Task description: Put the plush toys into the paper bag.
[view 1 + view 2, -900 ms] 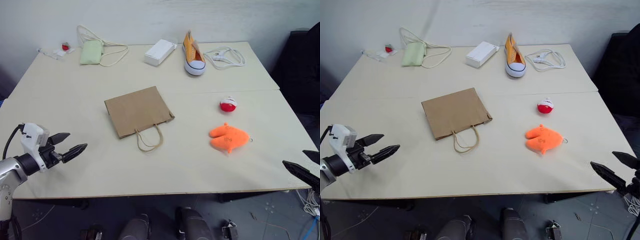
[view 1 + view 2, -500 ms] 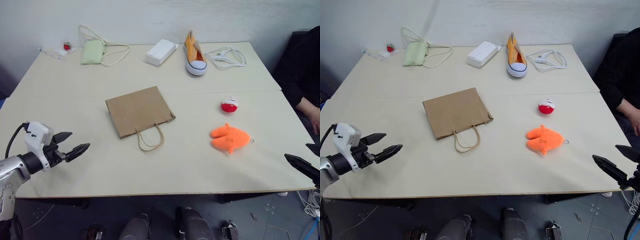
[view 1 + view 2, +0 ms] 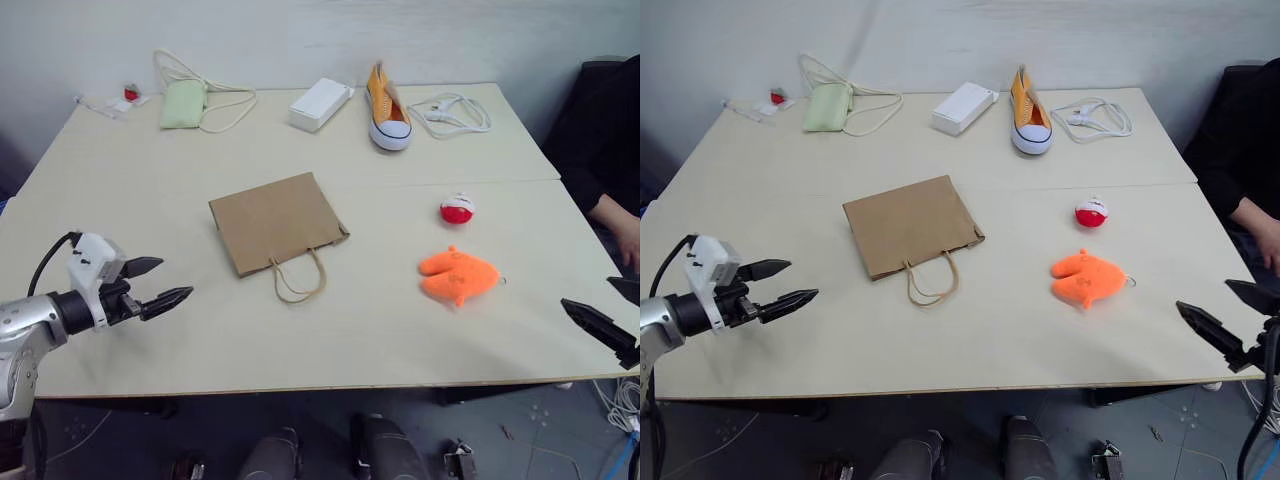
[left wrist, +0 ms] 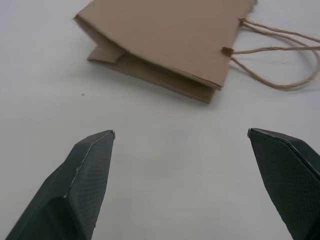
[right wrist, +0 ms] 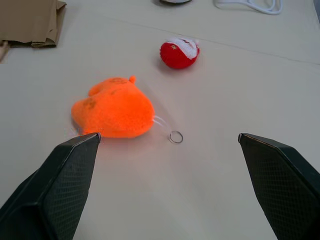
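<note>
Left hand (image 3: 160, 283) hovers over the near left part of the pale wooden worktop (image 3: 130, 200), black fingers spread wide, nothing between them. Over at the near right edge, the right hand (image 3: 1225, 315) is just as wide open and just as empty. From the head views, the flat brown kraft paper bag (image 3: 276, 220) lies mid-worktop with its tan cord handles (image 3: 299, 277) toward the robot. To its right sits the flat bright-orange plush toy (image 3: 458, 274), and just beyond that the small red-and-white ball-like plush (image 3: 456, 209), the two apart. Along the far edge: a pale green pouch with a cord (image 3: 183, 102), a white rectangular box (image 3: 320, 103), an orange sneaker with a white sole (image 3: 386, 108) and a coiled white cable (image 3: 452, 110).

Left wrist view now: the folded bag lies ahead of the parted fingers (image 4: 85, 180), well clear of them.

Right wrist view: the orange plush and the red-and-white ball sit ahead of the open fingers (image 5: 60, 185), a small metal ring (image 5: 175, 136) beside the orange one.
</note>
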Tool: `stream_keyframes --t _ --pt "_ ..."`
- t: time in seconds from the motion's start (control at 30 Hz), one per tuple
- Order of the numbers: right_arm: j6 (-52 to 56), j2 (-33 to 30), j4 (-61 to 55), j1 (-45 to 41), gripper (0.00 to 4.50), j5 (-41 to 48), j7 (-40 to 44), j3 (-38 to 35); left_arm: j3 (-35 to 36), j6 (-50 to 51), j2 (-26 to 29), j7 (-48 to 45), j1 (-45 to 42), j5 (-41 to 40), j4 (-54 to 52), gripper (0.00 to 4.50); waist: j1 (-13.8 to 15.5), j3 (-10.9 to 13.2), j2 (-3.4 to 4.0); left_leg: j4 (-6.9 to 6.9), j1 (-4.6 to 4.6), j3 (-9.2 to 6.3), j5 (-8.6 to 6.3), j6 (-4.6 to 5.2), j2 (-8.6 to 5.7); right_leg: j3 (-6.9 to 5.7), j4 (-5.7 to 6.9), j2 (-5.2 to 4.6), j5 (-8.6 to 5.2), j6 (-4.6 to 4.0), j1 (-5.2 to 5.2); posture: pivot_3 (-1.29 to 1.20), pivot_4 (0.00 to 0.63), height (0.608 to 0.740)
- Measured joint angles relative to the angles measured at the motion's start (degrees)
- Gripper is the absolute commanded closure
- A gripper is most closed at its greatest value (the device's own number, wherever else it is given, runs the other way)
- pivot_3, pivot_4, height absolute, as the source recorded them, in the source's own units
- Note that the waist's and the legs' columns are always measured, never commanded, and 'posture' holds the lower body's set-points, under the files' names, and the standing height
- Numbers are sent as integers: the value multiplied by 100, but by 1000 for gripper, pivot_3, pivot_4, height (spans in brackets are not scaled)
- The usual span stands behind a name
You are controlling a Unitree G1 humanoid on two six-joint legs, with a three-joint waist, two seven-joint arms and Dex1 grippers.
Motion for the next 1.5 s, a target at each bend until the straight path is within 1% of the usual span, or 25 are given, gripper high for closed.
stream_keyframes --t 0.1,0.2,0.3,0.43,0.57,0.67,0.77,0.83,0.87,0.9,1.13,1.33,1.5 --pt "220 -215 -892 200 0 444 202 56 -640 -513 116 -582 -797 236 229 22 44 1 3 1 1 2 0 0 0 0 -2 0 1 2 3 0 150 740" --pt "364 -444 -1485 61 0 880 148 141 -1319 -1152 68 -1285 -1558 516 668 22 46 2 1 1 0 2 0 1 0 -1 -7 1 2 3 2 0 150 740" --pt "408 -513 -1825 -295 0 1253 -110 497 -2013 -2047 -178 -1950 -2177 935 1204 22 19 3 -2 1 -3 2 0 0 0 -3 -13 3 3 5 0 0 150 740" --pt "413 -566 -2057 -706 0 1437 -516 1063 -2597 -3109 -652 -2304 -2733 1441 2025 22 3 8 -10 12 -15 2 1 2 1 -5 -16 6 4 7 -5 0 150 740" --pt "412 -614 -2312 -1479 0 1852 -1199 1927 -2777 -3943 -1250 -2375 -3433 1692 3015 22 -10 16 -24 21 -19 -2 2 3 1 -9 -13 6 6 10 -5 0 150 740" --pt "424 -620 -2452 -1685 0 1849 -1464 2481 -2844 -4395 -1615 -2391 -3817 1807 3553 569 -12 16 -26 26 -32 -3 3 5 1 -11 -15 6 7 12 -13 0 150 740" --pt "423 -620 -2450 -1729 0 1736 -1648 2843 -2874 -4721 -1804 -2443 -4014 1898 3978 1453 -12 16 -27 37 -51 -3 3 8 0 -12 -13 7 10 18 -28 0 150 740" --pt "420 -617 -2432 -1745 0 1671 -1783 2967 -2959 -4871 -1881 -2500 -4117 1997 4177 2082 -24 14 -29 63 -83 -3 3 9 0 -13 -7 7 11 20 -57 0 150 740" --pt "420 -612 -2409 -1774 0 1662 -1855 3028 -2997 -4933 -1925 -2538 -4168 2027 4249 2082 -24 13 -32 95 -114 -3 2 9 -2 -12 24 7 12 21 -88 0 150 740" --pt "420 -602 -2395 -1781 0 1660 -1894 3044 -3019 -4969 -1959 -2571 -4174 2043 4254 2082 -24 13 -32 107 -125 -3 1 9 -3 -12 37 7 12 20 -97 0 150 740" --pt "416 -564 -2213 -1951 0 1563 -2154 3261 -3116 -5106 -2122 -3051 -4252 2057 4470 2082 -27 14 -34 117 -122 -2 1 10 -6 -10 40 6 12 20 -96 0 150 740" --pt "415 -564 -2211 -1865 0 1538 -2181 3259 -2956 -4725 -2081 -3074 -4512 1822 4448 2082 -27 16 -39 117 -122 -2 0 11 -6 -10 40 6 12 21 -96 0 150 740" --pt "405 -471 -2202 -1859 0 1546 -2283 3253 -3029 -4928 -2038 -3075 -4507 1851 4468 2082 -27 16 -39 118 -122 -2 0 11 -6 -9 40 6 12 21 -96 0 150 740"
